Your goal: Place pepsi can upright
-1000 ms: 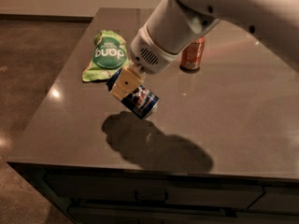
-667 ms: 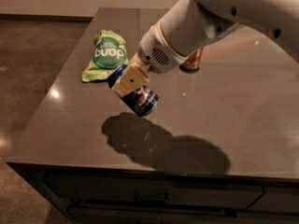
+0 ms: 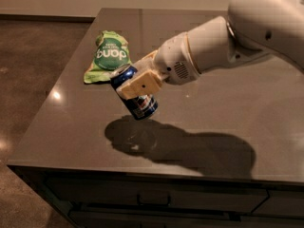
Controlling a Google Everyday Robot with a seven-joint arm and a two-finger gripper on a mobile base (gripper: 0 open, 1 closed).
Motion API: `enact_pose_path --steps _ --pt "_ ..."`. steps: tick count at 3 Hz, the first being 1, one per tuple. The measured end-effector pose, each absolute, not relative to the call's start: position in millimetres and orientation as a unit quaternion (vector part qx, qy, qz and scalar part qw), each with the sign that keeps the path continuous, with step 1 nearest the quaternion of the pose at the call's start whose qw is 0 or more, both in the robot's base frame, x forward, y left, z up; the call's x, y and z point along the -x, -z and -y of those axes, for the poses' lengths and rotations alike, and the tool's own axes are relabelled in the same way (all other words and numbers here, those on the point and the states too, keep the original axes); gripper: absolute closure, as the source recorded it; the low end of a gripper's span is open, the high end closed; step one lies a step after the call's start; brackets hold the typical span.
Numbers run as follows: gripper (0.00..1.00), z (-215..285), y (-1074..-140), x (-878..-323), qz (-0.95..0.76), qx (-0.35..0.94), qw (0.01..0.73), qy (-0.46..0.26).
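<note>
In the camera view, we saw the gripper at centre-left of the frame, clamped on the can. The can hung tilted above the surface, clear of its shadow. We judged the grasp done; righting the can and setting it down remained. A green bag lay at upper left.

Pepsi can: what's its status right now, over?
Gripper shut on pepsi can, over the countertop. Can tilted, held off the surface, not yet upright. Green bag lies behind it, apart.
</note>
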State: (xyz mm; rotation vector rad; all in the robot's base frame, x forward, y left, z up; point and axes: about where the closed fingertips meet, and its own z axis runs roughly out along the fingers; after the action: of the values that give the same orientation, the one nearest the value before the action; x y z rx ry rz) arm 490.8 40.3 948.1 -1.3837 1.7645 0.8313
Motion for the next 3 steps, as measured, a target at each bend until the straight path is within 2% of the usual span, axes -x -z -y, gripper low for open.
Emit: enact_pose_path --steps 3 --pt "1.0 -35.0 -940.9 -478.8 -0.577 0.548 0.459 -0.394"
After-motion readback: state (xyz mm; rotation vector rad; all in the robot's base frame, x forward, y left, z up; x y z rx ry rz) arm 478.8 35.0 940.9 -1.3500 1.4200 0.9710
